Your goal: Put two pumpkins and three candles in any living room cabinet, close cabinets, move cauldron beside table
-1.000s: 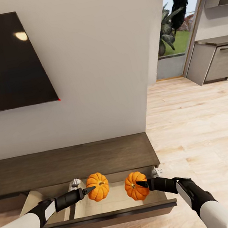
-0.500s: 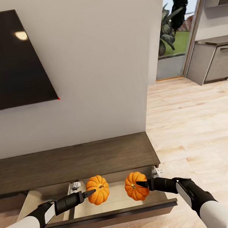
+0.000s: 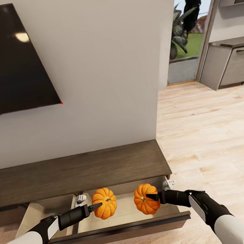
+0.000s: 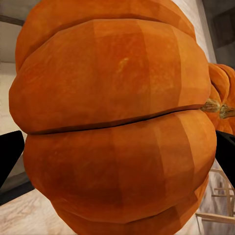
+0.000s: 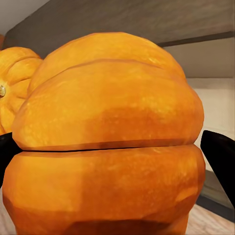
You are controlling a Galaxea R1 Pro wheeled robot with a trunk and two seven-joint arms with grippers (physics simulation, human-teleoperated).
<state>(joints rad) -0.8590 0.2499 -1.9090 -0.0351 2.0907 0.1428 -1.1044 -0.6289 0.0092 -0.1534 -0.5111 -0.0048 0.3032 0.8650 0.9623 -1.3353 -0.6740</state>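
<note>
- The left gripper (image 3: 97, 206), black-fingered, is clamped on a small bright-orange ribbed pumpkin (image 3: 104, 202); in the left wrist view that pumpkin (image 4: 115, 122) sits between the two dark fingertips (image 4: 10, 156) at either edge.
- The right gripper (image 3: 152, 197) is clamped likewise on a second orange ribbed pumpkin (image 3: 146, 199), which the right wrist view shows wedged between its black fingers (image 5: 220, 156).
- Over the last second the left pumpkin has sunk slightly and now hangs level with the right one; the right has barely moved. The head camera has also tipped a little.
- Both pumpkins hang side by side, apart, over the pulled-out pale-lined drawer (image 3: 117, 231) of the long low dark-brown wood cabinet (image 3: 79, 172).
- I judge that release into the drawer is near; neither pumpkin clearly rests on its floor yet.
- Beyond, a black wall screen (image 3: 4, 58).
</note>
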